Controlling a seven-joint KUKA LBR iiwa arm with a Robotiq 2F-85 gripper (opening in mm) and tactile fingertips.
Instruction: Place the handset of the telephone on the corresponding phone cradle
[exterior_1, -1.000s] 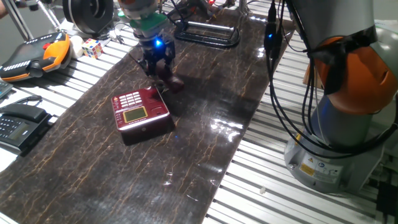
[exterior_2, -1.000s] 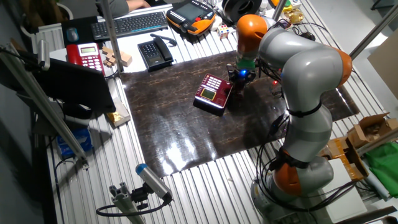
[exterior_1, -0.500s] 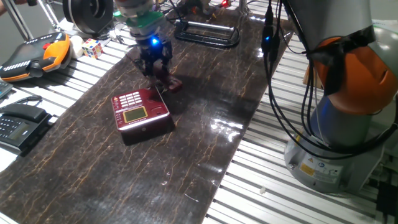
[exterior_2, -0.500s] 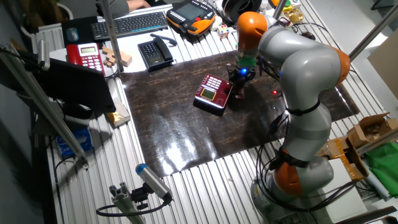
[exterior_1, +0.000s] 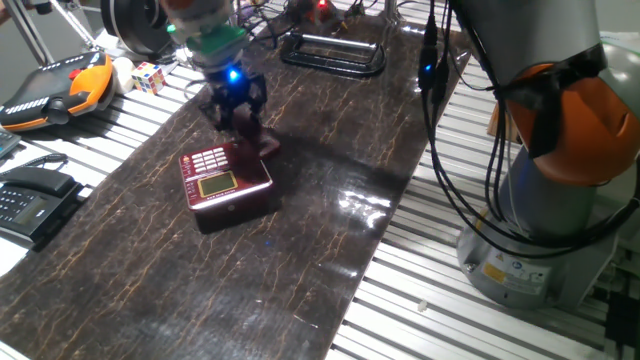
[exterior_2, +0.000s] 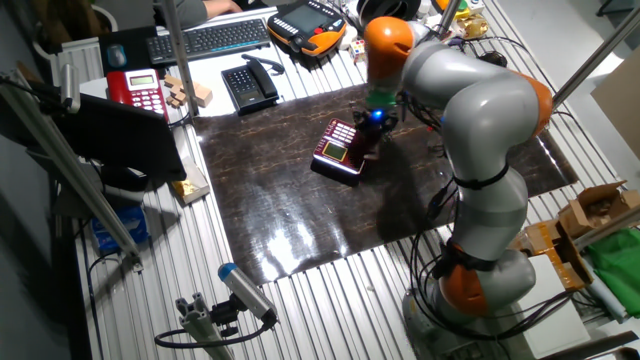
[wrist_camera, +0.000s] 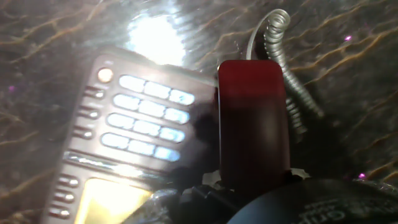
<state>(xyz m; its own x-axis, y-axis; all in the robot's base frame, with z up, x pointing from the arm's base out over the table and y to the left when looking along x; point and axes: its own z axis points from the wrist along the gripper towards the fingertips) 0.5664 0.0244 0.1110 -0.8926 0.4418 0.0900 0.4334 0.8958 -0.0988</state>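
The small dark red telephone (exterior_1: 225, 180) sits on the dark marbled mat, with pale keys (wrist_camera: 146, 118) and a yellowish display (wrist_camera: 115, 199). My gripper (exterior_1: 240, 112) is shut on the dark red handset (wrist_camera: 252, 124), holding it just off the phone's far right edge. In the hand view the handset runs lengthwise beside the key grid. Its coiled cord (wrist_camera: 280, 56) trails off beyond it. The phone cradle is largely covered by the handset, so I cannot tell whether they touch. From the other fixed view the gripper (exterior_2: 372, 125) hangs at the telephone's (exterior_2: 338, 152) far corner.
A black desk phone (exterior_1: 30, 195) and an orange-black pendant (exterior_1: 55, 85) lie off the mat to the left, near a puzzle cube (exterior_1: 148, 77). A black wire frame (exterior_1: 335, 55) stands at the mat's far end. The robot base (exterior_1: 560, 200) fills the right side.
My gripper has carried the handset leftward and closer to the red phone, from beyond its far corner to right against its edge. The phone base has stayed put.
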